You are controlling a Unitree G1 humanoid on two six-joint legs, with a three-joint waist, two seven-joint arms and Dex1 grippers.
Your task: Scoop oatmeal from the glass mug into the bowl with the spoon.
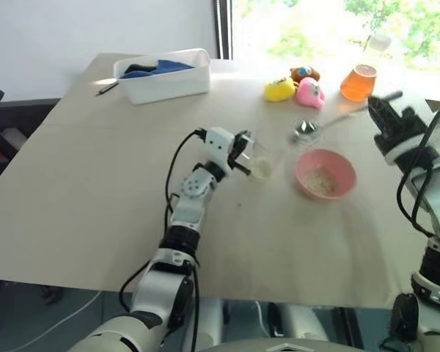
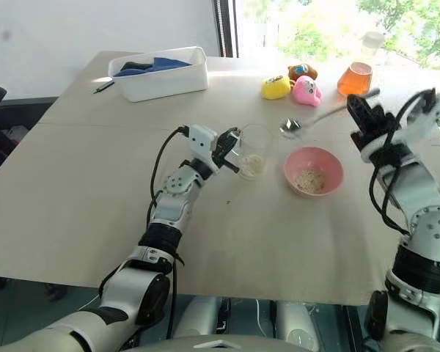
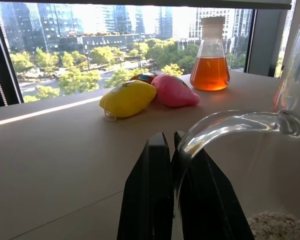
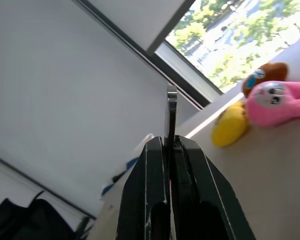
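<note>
The glass mug point(image 1: 260, 158) stands at the table's middle with a small heap of oatmeal point(image 1: 262, 171) at its bottom. My left gripper point(image 1: 241, 152) is shut on the mug's handle point(image 3: 225, 124), seen close in the left wrist view. To the mug's right sits the pink bowl point(image 1: 325, 174), holding some oatmeal point(image 1: 321, 182). My right gripper point(image 1: 382, 111) is raised at the right, shut on the end of the spoon's handle point(image 4: 171, 112). The spoon point(image 1: 306, 130) slants down and leftward, its small bowl hovering behind the pink bowl and right of the mug.
A white tub point(image 1: 169, 82) with blue cloth stands at the back left, a dark pen point(image 1: 107, 88) beside it. Yellow point(image 1: 279, 89), pink point(image 1: 309, 92) and brown toys and an orange-filled flask point(image 1: 359, 79) line the far edge by the window.
</note>
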